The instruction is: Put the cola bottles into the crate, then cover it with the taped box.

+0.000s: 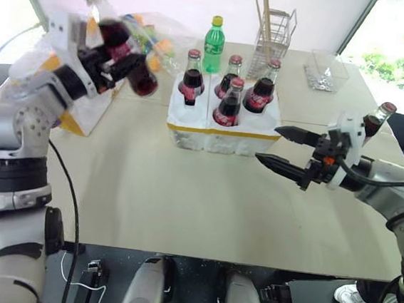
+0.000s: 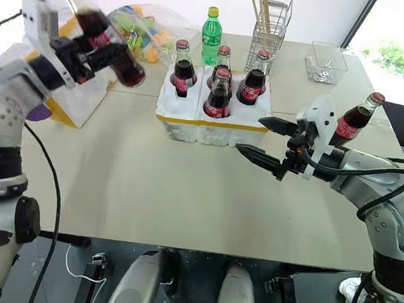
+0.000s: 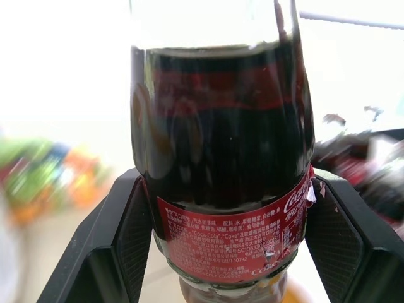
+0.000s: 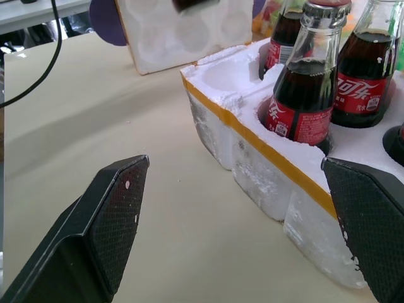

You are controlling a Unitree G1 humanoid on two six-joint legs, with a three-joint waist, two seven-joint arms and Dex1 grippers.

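My left gripper is shut on a cola bottle and holds it tilted in the air, above and to the left of the crate. In the left wrist view the black fingers clamp its red label. Several cola bottles stand in the crate's wells, and a front well is empty. My right gripper hangs open just right of the crate, its jaws wide with nothing between them. Another cola bottle shows behind my right wrist. The taped box lies at the left, partly hidden by my left arm.
A green plastic bottle with a yellow cap stands behind the crate. Next to it are a wire rack and a clear tray. A clear bag of colourful items lies at the back left. Bare table lies in front of the crate.
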